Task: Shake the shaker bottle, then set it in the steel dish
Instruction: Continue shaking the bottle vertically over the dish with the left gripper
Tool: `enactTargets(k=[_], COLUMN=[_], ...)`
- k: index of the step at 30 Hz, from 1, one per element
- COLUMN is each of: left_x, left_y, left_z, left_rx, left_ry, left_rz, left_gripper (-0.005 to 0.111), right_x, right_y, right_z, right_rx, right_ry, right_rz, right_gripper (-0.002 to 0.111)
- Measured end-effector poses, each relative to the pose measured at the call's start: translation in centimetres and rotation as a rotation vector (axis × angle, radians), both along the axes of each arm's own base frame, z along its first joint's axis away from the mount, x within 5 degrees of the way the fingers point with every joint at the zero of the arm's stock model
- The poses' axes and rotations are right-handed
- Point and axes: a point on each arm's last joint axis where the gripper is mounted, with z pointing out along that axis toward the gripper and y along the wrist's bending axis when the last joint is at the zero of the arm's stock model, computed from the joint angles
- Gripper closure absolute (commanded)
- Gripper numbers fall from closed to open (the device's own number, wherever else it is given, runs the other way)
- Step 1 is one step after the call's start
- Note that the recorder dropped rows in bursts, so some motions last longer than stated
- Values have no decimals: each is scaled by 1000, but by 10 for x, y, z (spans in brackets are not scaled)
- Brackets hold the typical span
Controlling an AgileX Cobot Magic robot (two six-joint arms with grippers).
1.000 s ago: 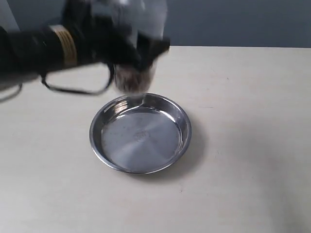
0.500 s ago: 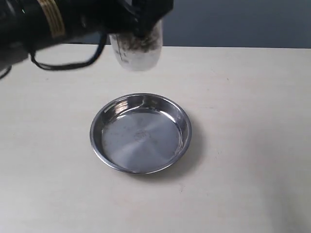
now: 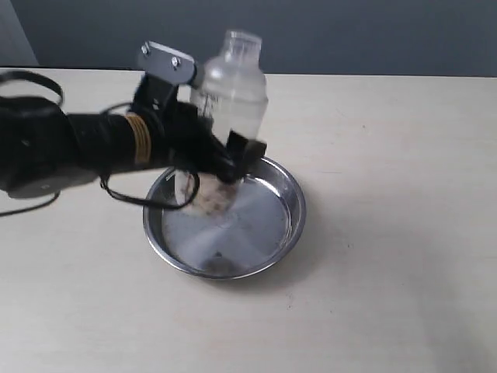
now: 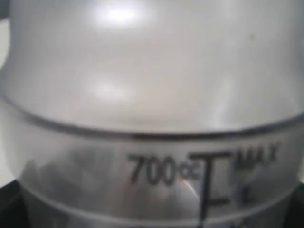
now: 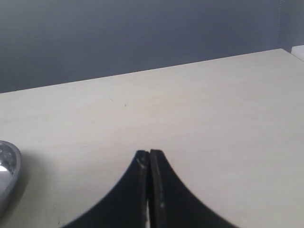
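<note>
The frosted shaker bottle [image 3: 227, 101] is held in the air, slightly tilted, with its base above the steel dish [image 3: 287, 194]; brown grains show at its bottom. My left gripper [image 3: 221, 159] reaches in from the left and is shut on the bottle's lower body. In the left wrist view the shaker bottle [image 4: 152, 95] fills the picture, with "700cc" and "MAX" marks legible and the dark fingers showing at the lower corners. My right gripper [image 5: 149, 154] is shut, empty, over bare table; an edge of the steel dish [image 5: 7, 171] shows beside it.
The beige table [image 3: 388, 233] lies bare to the right of and in front of the dish. A dark grey wall [image 3: 349, 35] stands behind the table's far edge. Black cable loops hang under the left arm [image 3: 70, 148].
The left arm has swung down from the high, blurred position near the back edge. The bottle, earlier held high above the table, is now held lower, with its base above the dish.
</note>
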Motion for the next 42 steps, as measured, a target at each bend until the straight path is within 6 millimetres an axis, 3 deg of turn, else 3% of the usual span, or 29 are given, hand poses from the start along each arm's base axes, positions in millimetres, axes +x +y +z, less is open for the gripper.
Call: enactTargets(k=[2, 3, 4, 5, 6, 7, 8, 12, 14, 15, 16, 17, 20, 22, 24, 27, 28, 29, 31, 33, 35, 38, 39, 41, 42], left_x=[-3, -6, -6, -2, 2, 2, -1, -14, -13, -11, -10, -9, -9, -11, -7, -5, -7, -9, -13, -17, -13, -5, -5, -4, -5], left_y=[5, 4, 1, -1, -2, 2, 4, 7, 4, 4, 5, 7, 11, 10, 2, 3, 5, 6, 7, 5, 0, -1, 0, 1, 1], left_z=[54, 67, 62, 44, 21, -18, -21, 48, 30, 0, -5, 0, 60, 74, 46, -13, -13, 0, 47, 67, 49, -14, -18, 10, 38], left_rx=[-95, -143, -181, -172, -142, -53, -26, -158, -166, -106, -84, -71, -138, -187, -170, -37, -21, -37, -112, -178, -185, -54, -22, -30, -72], left_ry=[-167, -213, -225, -177, -102, 48, 65, -164, -133, -40, -18, -38, -216, -272, -196, 28, 36, -3, -153, -229, -185, 29, 42, -39, -124], left_rz=[6, -2, -26, -26, -11, 30, 33, -10, -30, -23, -14, -10, 2, -14, -29, -1, 1, 0, -13, -37, -43, -6, -4, -4, -9], left_gripper=[106, 106, 106, 106, 106, 106, 106, 106, 106, 106, 106, 106, 106, 106, 106, 106, 106, 106, 106, 106, 106, 106, 106, 106, 106], right_x=[0, 0, 0, 0, 0, 0, 0, 0, 0, 0, 0, 0, 0, 0, 0, 0, 0, 0, 0, 0, 0, 0, 0, 0, 0], right_y=[0, 0, 0, 0, 0, 0, 0, 0, 0, 0, 0, 0, 0, 0, 0, 0, 0, 0, 0, 0, 0, 0, 0, 0, 0], right_z=[0, 0, 0, 0, 0, 0, 0, 0, 0, 0, 0, 0, 0, 0, 0, 0, 0, 0, 0, 0, 0, 0, 0, 0, 0], right_rx=[0, 0, 0, 0, 0, 0, 0, 0, 0, 0, 0, 0, 0, 0, 0, 0, 0, 0, 0, 0, 0, 0, 0, 0, 0], right_ry=[0, 0, 0, 0, 0, 0, 0, 0, 0, 0, 0, 0, 0, 0, 0, 0, 0, 0, 0, 0, 0, 0, 0, 0, 0], right_rz=[0, 0, 0, 0, 0, 0, 0, 0, 0, 0, 0, 0, 0, 0, 0, 0, 0, 0, 0, 0, 0, 0, 0, 0, 0], right_gripper=[109, 109, 109, 109, 109, 109, 109, 109, 109, 109, 109, 109, 109, 109, 109, 109, 109, 109, 109, 109, 109, 109, 109, 109, 109])
